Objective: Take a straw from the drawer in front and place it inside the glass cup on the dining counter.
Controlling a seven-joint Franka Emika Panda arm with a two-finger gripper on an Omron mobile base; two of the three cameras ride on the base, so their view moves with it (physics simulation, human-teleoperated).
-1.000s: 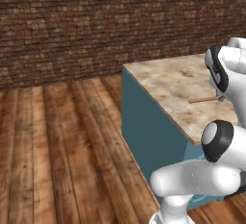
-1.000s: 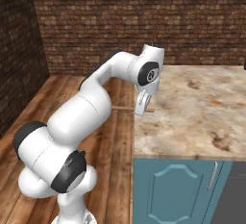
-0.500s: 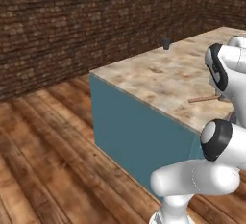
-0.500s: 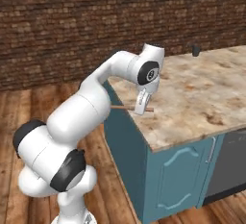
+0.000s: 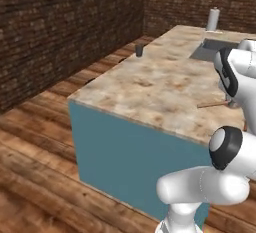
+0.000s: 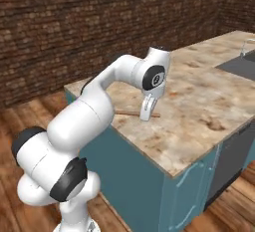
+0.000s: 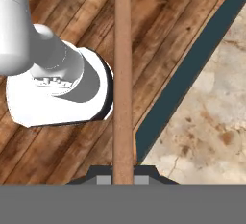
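Note:
My gripper is shut on the straw, a thin tan-orange stick held level just above the near corner of the dining counter. In the hand view the straw runs straight up from between the fingertips, over the wood floor and the counter's teal edge. From the left base view the straw pokes out left of the hand. The glass cup, small and dark, stands near the far left edge of the dining counter. The drawer is out of view.
A dark inset sink lies at the far end of the counter, with a paper towel roll beyond it. Brick walls close the room behind. Wood floor spreads left of the counter's teal base.
The base has moved, so both base views have shifted: the counter now lies closer, and the cup and sink have come into view. The gripper still holds the straw the same way.

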